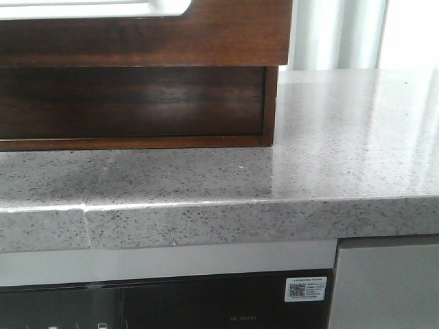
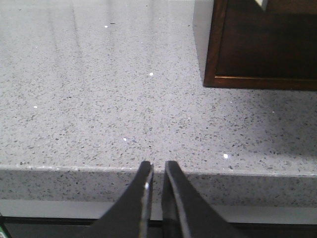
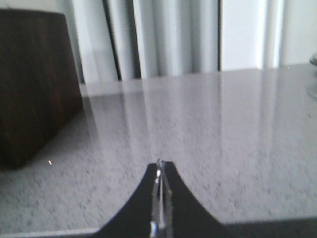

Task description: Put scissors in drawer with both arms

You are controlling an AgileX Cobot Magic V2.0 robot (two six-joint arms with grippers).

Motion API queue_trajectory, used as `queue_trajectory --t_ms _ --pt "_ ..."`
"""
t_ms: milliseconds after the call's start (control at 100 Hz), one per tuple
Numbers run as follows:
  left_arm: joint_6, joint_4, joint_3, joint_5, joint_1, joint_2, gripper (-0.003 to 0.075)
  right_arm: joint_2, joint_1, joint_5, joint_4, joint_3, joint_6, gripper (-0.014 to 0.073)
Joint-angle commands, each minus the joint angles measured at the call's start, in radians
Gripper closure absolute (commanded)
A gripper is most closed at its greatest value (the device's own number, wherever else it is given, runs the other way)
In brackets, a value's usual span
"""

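The scissors are not in any view. The drawer (image 1: 206, 38) is a wide dark brown flat front at the top of the front view, standing forward of the wooden cabinet (image 1: 137, 103) below it, with a strip of its white inside (image 1: 89, 7) showing. Neither arm shows in the front view. My left gripper (image 2: 158, 166) hangs at the counter's front edge, fingers together with a thin slit, holding nothing. The cabinet's corner (image 2: 262, 44) is ahead of it to one side. My right gripper (image 3: 159, 163) is shut and empty over the counter, the dark wooden cabinet side (image 3: 34, 84) beside it.
The speckled grey stone counter (image 1: 329, 137) runs right of the cabinet, with a thick front edge (image 1: 240, 219). White ribbed panels (image 1: 329, 34) stand behind it. A black appliance with a white label (image 1: 305, 288) sits under the counter.
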Motion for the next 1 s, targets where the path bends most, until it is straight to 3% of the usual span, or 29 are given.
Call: queue_trajectory --t_ms 0,320,520,990 --pt "-0.001 -0.010 0.015 -0.059 0.001 -0.033 0.0717 -0.024 -0.015 -0.011 -0.015 0.012 -0.004 0.0699" --pt "-0.001 -0.010 0.015 -0.059 0.001 -0.033 0.0717 -0.024 -0.017 0.100 0.055 0.012 -0.125 0.0699" --pt "-0.001 -0.010 0.015 -0.059 0.001 -0.033 0.0717 -0.024 -0.017 0.254 0.057 0.012 -0.153 0.0699" --pt "-0.001 -0.010 0.015 -0.059 0.001 -0.033 0.0717 -0.024 -0.017 0.252 0.057 0.012 -0.164 0.0699"
